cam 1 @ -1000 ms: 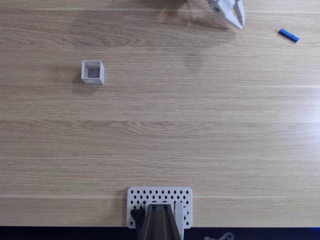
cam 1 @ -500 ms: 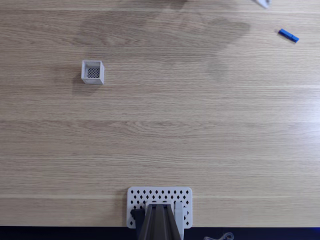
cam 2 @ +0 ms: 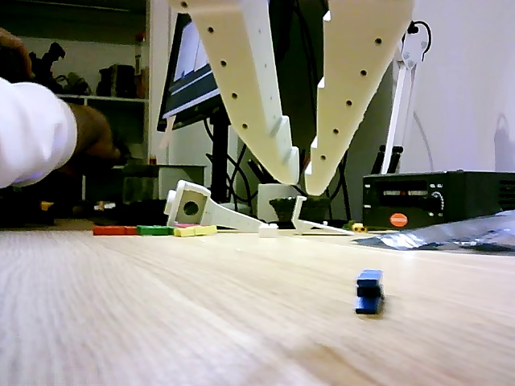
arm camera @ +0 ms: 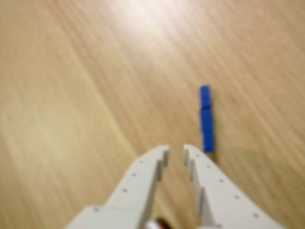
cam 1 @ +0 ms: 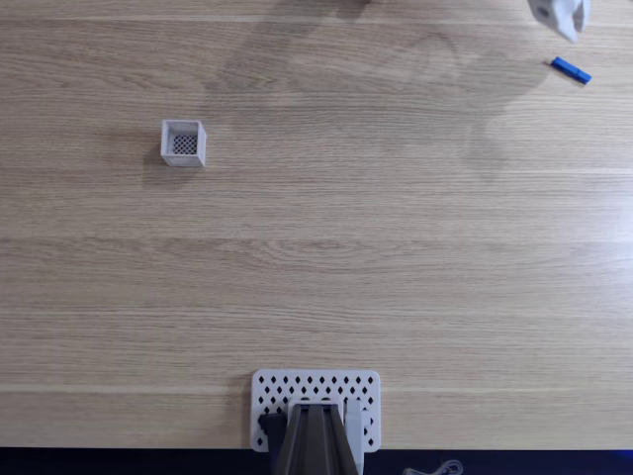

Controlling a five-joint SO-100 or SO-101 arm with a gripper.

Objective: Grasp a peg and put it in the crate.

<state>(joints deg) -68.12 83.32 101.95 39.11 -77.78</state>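
The blue peg lies flat on the wooden table at the far top right of the fixed view. My white gripper hovers just up and left of it, partly cut off by the frame edge. In the wrist view the peg lies just ahead and right of the gripper, whose fingertips leave only a thin slit with nothing in it. The other view shows the gripper hanging above the table, behind and left of the peg. The white crate stands far off at the left.
A white perforated plate with a dark post sits at the bottom edge of the fixed view. In the other view a person's white sleeve is at the left, with coloured blocks, white printed parts and a black box behind.
The gripper has travelled right along the top of the fixed view, from the upper middle, out of frame, to beside the peg. Peg and crate have not moved.
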